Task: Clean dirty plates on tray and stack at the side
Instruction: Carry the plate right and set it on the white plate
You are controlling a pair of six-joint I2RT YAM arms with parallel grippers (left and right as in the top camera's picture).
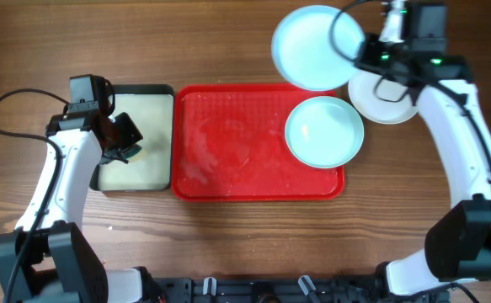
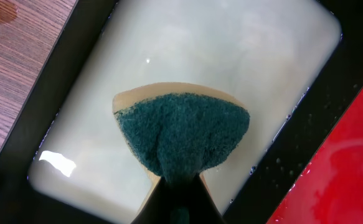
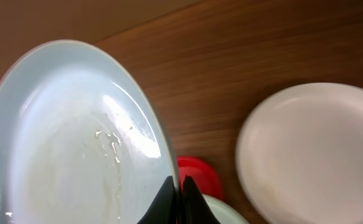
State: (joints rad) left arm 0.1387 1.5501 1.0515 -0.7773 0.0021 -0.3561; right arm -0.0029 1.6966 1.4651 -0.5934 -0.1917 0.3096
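Observation:
My right gripper (image 1: 361, 52) is shut on the rim of a pale blue plate (image 1: 315, 46) and holds it in the air above the red tray's (image 1: 228, 143) far right corner. The wrist view shows that plate (image 3: 75, 137) wet and streaked, with the jaws (image 3: 180, 186) pinching its edge. A second pale blue plate (image 1: 324, 130) lies on the tray's right end. The white plate (image 1: 380, 97) lies on the table right of the tray; it also shows in the right wrist view (image 3: 312, 152). My left gripper (image 1: 127, 139) is shut on a green sponge (image 2: 181, 134) over the black-rimmed tray (image 1: 144, 93).
The black-rimmed tray (image 2: 330, 106) holds pale cloudy liquid and stands against the red tray's left edge. The red tray's left and middle look wet. Cables loop near both arms. Bare wood table (image 1: 228, 42) lies all around.

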